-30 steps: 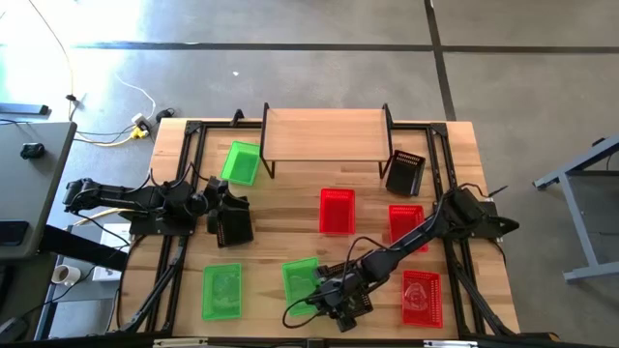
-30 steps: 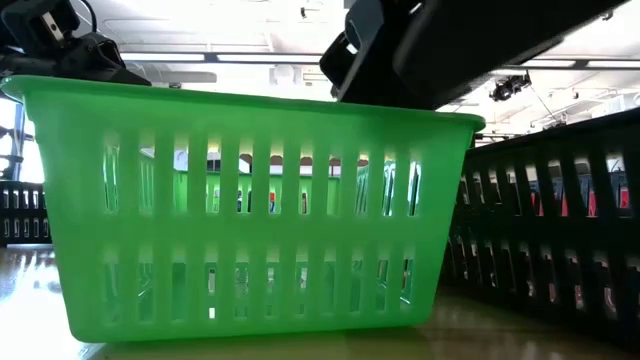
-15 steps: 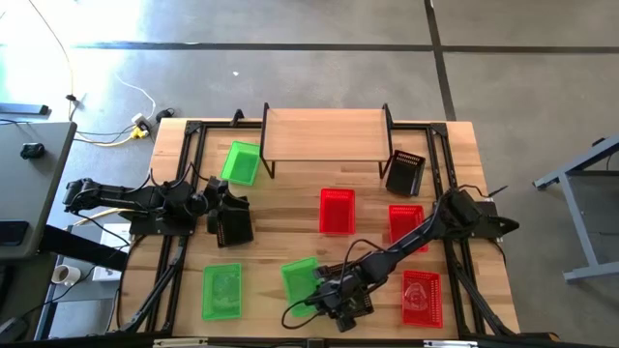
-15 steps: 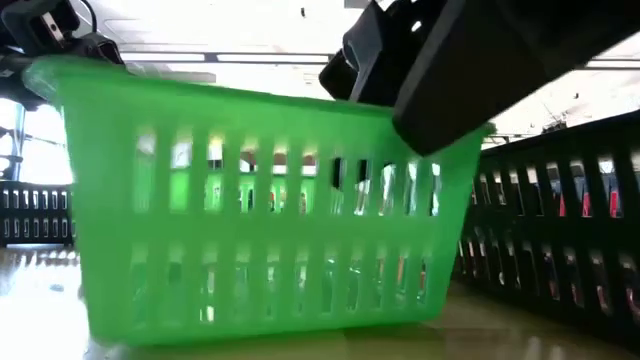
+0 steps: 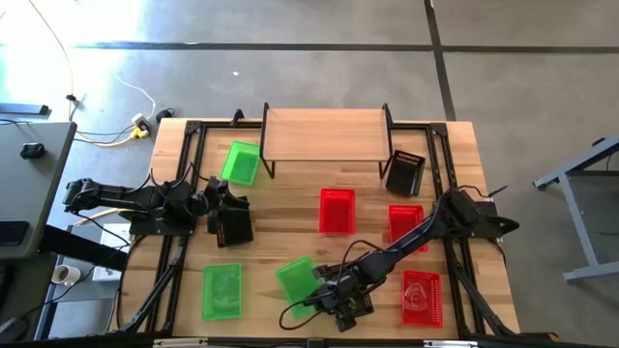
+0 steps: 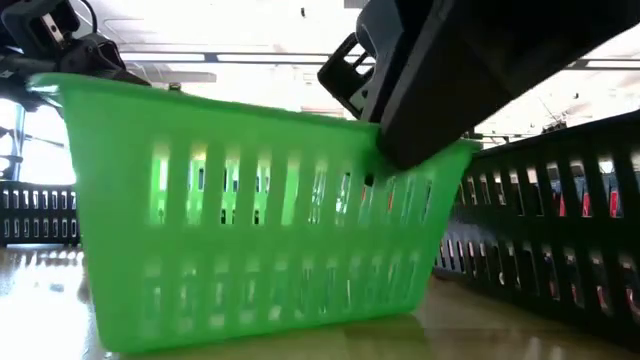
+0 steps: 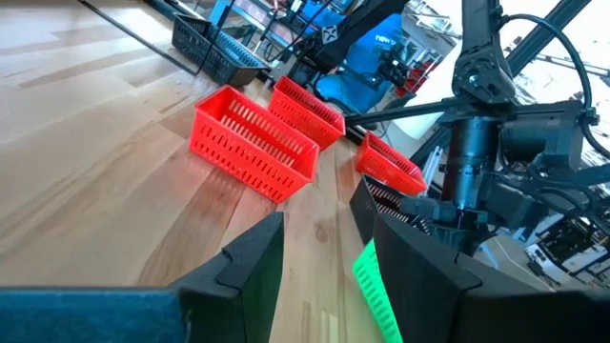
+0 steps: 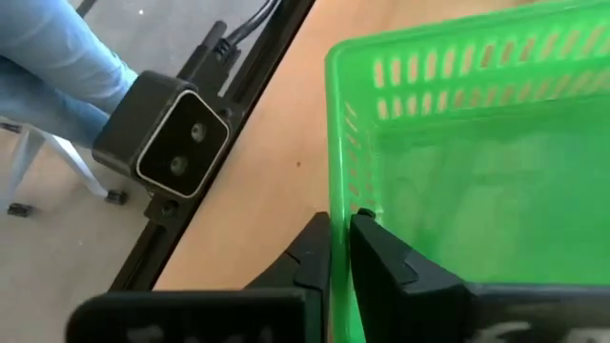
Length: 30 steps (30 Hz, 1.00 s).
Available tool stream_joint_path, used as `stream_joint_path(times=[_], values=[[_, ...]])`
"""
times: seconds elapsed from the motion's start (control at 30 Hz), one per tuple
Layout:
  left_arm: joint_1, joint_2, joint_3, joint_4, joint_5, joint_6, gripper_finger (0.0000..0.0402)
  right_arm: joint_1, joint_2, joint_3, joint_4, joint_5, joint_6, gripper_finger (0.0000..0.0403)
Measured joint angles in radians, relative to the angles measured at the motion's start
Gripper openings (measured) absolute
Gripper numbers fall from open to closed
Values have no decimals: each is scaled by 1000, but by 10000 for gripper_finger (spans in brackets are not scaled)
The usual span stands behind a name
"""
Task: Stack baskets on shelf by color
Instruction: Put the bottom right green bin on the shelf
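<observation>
High view, left to right: our left gripper [image 5: 235,224] waits open at mid-table; our right gripper [image 5: 324,290] pinches the green basket [image 5: 297,278] wall near the front edge. We judge it light, flexible, slippery: grip the rim.

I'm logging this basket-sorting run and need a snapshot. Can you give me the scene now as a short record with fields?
right gripper: shut on the rim of the green basket, near the table's front edge
green basket state: tilted in the low view
left gripper: open, holding nothing, waiting at the table's left side
shelf: nothing on its top
other baskets: green, red and black ones spread on the table
</observation>
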Motion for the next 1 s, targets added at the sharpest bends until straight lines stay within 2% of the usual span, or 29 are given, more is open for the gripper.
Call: stream_joint_path(times=[0.2,0.37,0.63,1.0], values=[[0,0,0,-1,0,0,156,0,4,0,-8,16,3,35],[0,0,0,-1,0,0,156,-1,5,24,-36,48,-17,6],[0,0,0,-1,0,8,156,-4,6,73,-116,84,-50,2],[0,0,0,-1,0,27,156,-8,-4,76,-112,68,-4,1]])
